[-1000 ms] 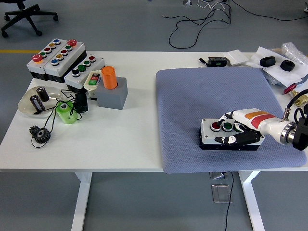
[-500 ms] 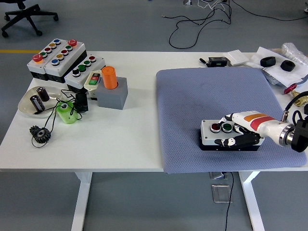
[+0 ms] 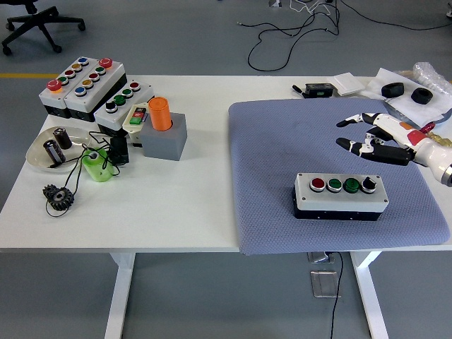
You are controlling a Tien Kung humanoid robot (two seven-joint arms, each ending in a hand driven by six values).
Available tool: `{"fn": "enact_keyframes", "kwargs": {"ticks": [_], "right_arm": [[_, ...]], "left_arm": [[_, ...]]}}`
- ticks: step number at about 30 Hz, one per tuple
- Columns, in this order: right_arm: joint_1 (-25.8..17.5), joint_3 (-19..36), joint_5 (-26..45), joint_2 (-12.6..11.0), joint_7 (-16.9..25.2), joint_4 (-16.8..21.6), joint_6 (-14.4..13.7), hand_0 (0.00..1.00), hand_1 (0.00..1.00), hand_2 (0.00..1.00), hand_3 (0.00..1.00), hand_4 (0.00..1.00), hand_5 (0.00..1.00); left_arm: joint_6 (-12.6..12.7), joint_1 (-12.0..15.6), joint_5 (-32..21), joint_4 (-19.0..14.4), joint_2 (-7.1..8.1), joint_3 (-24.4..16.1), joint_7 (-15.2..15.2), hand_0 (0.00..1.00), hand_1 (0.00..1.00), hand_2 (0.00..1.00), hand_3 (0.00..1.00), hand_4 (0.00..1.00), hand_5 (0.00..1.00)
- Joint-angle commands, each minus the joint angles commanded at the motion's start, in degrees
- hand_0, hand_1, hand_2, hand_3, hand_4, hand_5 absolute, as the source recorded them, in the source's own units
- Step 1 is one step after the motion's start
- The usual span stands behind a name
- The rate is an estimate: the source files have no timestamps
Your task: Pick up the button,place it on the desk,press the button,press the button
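A white and black button box (image 3: 340, 196) lies on the blue-grey mat (image 3: 282, 148), near the middle of its front part. Its top carries a red button (image 3: 318, 185), two green buttons (image 3: 334, 186) and a black knob (image 3: 368, 185). My right hand (image 3: 371, 140) hovers above and behind the box, over the mat's right side, fingers spread and holding nothing. It is clear of the box. My left arm is out of view.
At the table's left stand several button boxes (image 3: 85, 86), a grey block with an orange cylinder (image 3: 161, 114), a green holder (image 3: 97, 164), a bowl (image 3: 49, 148) and a black gear (image 3: 58, 195). Black parts and papers (image 3: 402, 90) lie at the back right.
My right hand has let go of the button box, lifted off it and moved back and to the right with fingers spread. The box stays on the mat.
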Motion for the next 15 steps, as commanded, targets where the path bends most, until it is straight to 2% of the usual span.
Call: {"fn": "enact_keyframes", "kwargs": {"ticks": [2,5,6,9,15], "right_arm": [[-0.7,1.41,4.47,0.09,0.11,-1.05,0.16,0.677,0.672,0.765,0.952,0.831,0.763],[-2.31,4.27,11.92,0.29,1.01,-2.72,-1.02,0.677,0.672,0.765,0.952,0.831,0.763],[-2.57,4.83,14.15,0.4,1.36,-3.14,-1.47,0.79,0.777,0.874,0.926,0.816,0.747],[-3.46,7.69,21.6,1.05,3.07,-5.83,-3.78,0.79,0.777,0.874,0.926,0.816,0.747],[-4.63,10.72,36.12,1.46,3.85,-9.56,-4.91,0.805,0.793,0.866,0.898,0.808,0.748]], "left_arm": [[-0.02,0.04,-0.04,0.01,-0.02,0.09,0.01,0.601,0.52,0.476,0.47,0.284,0.985],[0.0,0.17,-0.21,0.09,-0.12,0.31,0.03,0.601,0.52,0.476,0.47,0.284,0.985],[0.03,0.21,-0.28,0.11,-0.16,0.38,0.03,0.602,0.521,0.477,0.47,0.284,0.984],[0.03,0.4,-0.38,0.12,-0.25,0.65,0.07,0.602,0.521,0.477,0.47,0.284,0.984],[0.05,0.65,-0.47,0.07,-0.3,1.02,0.12,0.602,0.52,0.477,0.47,0.286,0.985]]}}
